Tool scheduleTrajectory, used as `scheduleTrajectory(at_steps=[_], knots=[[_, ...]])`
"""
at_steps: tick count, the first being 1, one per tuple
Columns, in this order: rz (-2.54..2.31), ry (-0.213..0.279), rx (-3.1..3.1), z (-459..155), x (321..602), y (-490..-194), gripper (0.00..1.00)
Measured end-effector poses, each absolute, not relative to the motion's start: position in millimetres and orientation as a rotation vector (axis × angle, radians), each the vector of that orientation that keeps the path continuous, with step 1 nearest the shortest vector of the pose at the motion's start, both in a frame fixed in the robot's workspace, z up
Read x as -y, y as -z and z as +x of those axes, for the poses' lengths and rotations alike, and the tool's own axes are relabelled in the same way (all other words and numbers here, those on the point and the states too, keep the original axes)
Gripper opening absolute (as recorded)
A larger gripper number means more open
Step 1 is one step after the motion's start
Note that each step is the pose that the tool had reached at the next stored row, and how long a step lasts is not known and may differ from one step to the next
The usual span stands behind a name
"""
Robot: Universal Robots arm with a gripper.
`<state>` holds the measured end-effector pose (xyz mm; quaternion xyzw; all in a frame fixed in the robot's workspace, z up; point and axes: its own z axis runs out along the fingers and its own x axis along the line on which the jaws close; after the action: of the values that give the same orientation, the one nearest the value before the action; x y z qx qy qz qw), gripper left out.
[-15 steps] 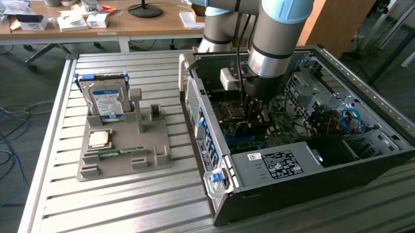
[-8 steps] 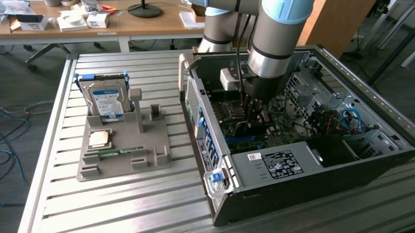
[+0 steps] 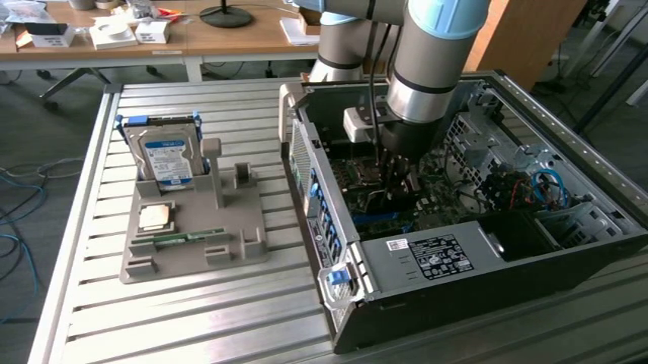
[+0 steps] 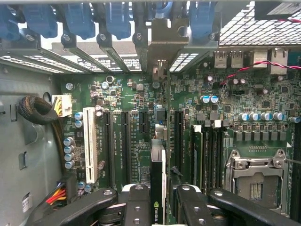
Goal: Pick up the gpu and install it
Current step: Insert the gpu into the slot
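My gripper (image 4: 161,200) is shut on the gpu (image 4: 157,165), a thin dark card that I see edge-on between the two black fingers (image 4: 136,200). A small green logo shows on its edge. The card's silver bracket (image 4: 163,44) reaches the case's rear slot openings. The card stands upright over the motherboard (image 4: 117,94), in line with the long black expansion slots (image 4: 124,141); I cannot tell whether it touches a slot. In the exterior view, the gripper (image 3: 390,182) is down inside the open PC case (image 3: 426,258).
A grey holder (image 3: 193,227) on the slatted table carries a blue-labelled hard drive (image 3: 167,155), a CPU chip (image 3: 154,218) and a green RAM stick (image 3: 182,237). Inside the case are a bare CPU socket (image 4: 256,174), blue slot clips (image 4: 77,21) and a cable bundle (image 4: 40,110).
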<state>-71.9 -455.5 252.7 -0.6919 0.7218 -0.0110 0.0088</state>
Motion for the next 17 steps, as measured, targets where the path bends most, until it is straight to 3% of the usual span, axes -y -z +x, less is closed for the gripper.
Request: scheduleTrajectory(at_steps=[17], knots=[[-2.161,0.034,-2.255,-72.1,455.4,-251.9,0.26]])
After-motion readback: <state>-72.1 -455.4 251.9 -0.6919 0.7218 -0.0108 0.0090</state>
